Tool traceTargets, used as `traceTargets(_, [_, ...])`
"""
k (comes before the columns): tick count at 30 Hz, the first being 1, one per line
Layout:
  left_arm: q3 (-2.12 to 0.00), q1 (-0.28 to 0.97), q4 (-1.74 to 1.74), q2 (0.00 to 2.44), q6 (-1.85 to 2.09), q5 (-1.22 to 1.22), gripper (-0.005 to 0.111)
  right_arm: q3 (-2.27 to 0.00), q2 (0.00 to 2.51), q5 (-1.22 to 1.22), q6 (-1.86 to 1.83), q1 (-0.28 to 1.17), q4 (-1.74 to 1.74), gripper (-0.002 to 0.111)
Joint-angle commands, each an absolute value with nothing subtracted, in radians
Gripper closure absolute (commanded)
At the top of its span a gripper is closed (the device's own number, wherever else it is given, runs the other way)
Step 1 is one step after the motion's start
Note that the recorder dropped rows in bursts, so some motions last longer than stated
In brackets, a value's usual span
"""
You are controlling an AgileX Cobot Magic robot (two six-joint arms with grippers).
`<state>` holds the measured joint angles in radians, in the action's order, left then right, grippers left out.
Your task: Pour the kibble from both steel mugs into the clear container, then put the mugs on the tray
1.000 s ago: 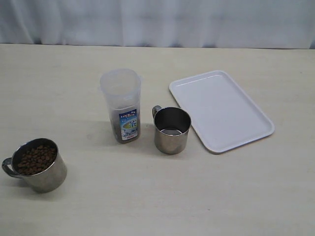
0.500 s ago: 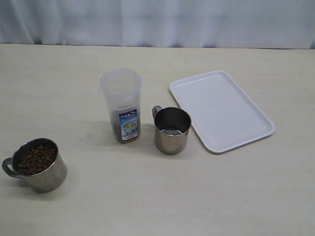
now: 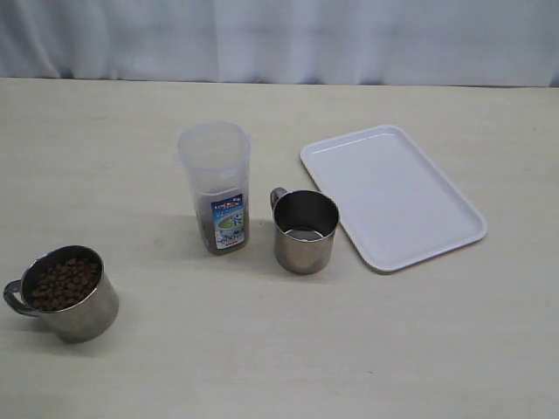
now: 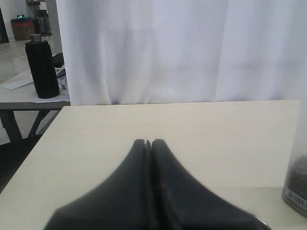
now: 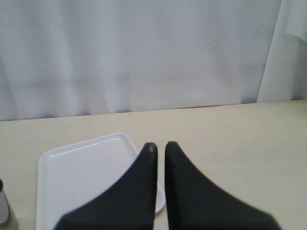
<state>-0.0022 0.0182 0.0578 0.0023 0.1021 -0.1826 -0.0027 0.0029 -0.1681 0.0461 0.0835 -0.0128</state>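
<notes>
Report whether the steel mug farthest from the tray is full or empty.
Full: kibble reaches nearly to the rim of the upright steel mug.

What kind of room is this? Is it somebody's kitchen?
Probably not a kitchen; it looks more like a lab or workshop. A white curtain hangs behind the pale table, and past the curtain's edge stands another desk with a black cylinder on it.

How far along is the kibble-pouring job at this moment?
Not done yet: the centre steel mug seems empty, and some kibble sits low in the clear container. In hand: nothing; left claw and right claw are shut, empty. Left: pour the full steel mug, then put both mugs on the tray.
</notes>
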Motion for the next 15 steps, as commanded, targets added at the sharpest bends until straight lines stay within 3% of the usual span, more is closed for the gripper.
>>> traceTargets(1, [0.0,0.02,0.053,0.0,0.1,-0.173,0.107,0.0,0.0,-0.214,0.033,0.084,-0.014,0.104])
traceTargets(15, [0.0,0.02,0.053,0.0,0.1,-0.173,0.107,0.0,0.0,-0.214,0.02,0.084,-0.014,0.104])
